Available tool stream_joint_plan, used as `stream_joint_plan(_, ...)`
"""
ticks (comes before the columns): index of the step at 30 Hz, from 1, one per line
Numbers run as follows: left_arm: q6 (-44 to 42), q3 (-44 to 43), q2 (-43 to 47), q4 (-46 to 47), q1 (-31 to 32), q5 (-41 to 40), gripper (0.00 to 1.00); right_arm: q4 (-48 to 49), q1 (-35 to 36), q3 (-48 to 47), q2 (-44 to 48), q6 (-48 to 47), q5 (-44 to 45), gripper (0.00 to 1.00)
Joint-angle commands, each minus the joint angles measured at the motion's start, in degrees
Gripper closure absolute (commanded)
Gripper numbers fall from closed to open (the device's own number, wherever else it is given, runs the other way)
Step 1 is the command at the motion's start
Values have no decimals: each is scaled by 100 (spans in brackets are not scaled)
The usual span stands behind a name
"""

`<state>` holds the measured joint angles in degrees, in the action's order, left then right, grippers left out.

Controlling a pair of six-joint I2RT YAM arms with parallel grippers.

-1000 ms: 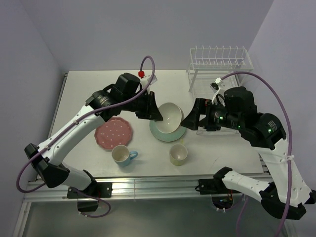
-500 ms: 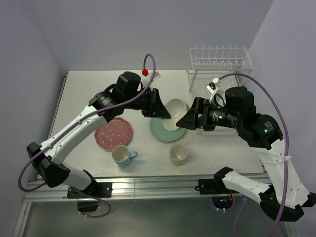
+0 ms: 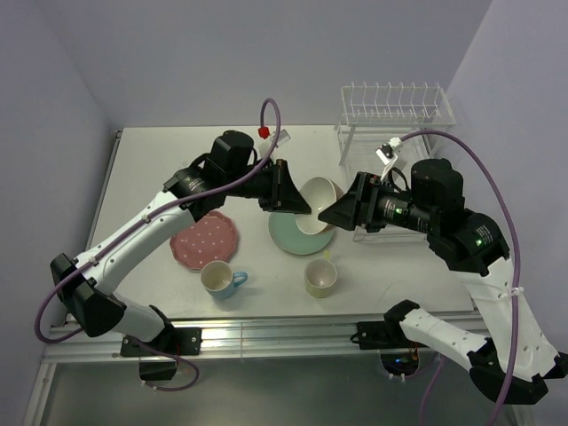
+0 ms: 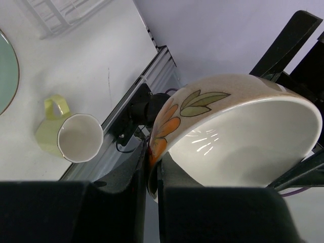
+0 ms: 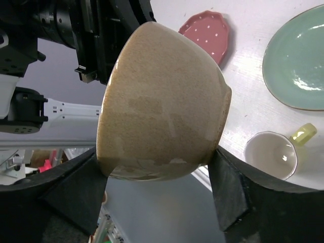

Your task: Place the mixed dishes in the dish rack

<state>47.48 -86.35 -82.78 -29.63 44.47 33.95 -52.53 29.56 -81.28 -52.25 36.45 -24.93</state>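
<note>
The cream bowl [image 3: 319, 200] hangs tilted in the air above the mint-green plate [image 3: 297, 235]. My left gripper [image 3: 300, 206] is shut on its rim; in the left wrist view its fingers [image 4: 136, 177] pinch the flowered rim of the bowl [image 4: 238, 147]. My right gripper [image 3: 330, 213] straddles the bowl's base [image 5: 162, 106], with fingers [image 5: 228, 187] against both sides. The pink dotted plate [image 3: 205, 240], blue mug [image 3: 219, 279] and yellow-green mug [image 3: 320, 278] rest on the table. The white wire dish rack [image 3: 395, 111] stands at the back right.
The right arm covers most of the rack's lower basket. The yellow-green mug [image 4: 73, 136] and the mint plate's edge [image 4: 6, 71] show below the left wrist. The right wrist view shows the pink plate [image 5: 207, 33], mint plate [image 5: 298, 66] and mug [image 5: 273, 154].
My left gripper lifted the bowl off the mint plate and carried it right. My right gripper came in from the right and took the bowl's base between its fingers.
</note>
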Motion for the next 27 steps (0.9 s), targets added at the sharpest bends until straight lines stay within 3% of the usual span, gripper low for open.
stream_joint_plan(1,138,-58,61,686,-17,375,100,472,-56,67,66,-50,32,26)
stream_joint_plan(8,103,-295,-413,757,-17,568,100,481,-152,112,-13,-190,164,53)
stream_joint_plan(9,94,-400,-466,757,-17,594,100,481,-196,103,-31,-234,146,69)
stream_joint_plan(12,59,-628,-703,739,-26,674,100,420,-240,59,-92,-287,277,100)
stream_joint_plan(16,103,-1024,-1186,712,-70,832,96,200,-319,-142,-154,-384,804,100)
stream_joint_plan(18,164,-1330,-1555,721,-79,972,84,59,-381,-222,-215,-463,954,100)
stream_joint_plan(23,200,-2043,-2180,678,-79,1236,67,-11,-627,-257,-286,-507,1060,100)
stream_joint_plan(27,279,-1974,-2251,835,-140,1420,52,-38,-811,-196,-216,-489,1262,100)
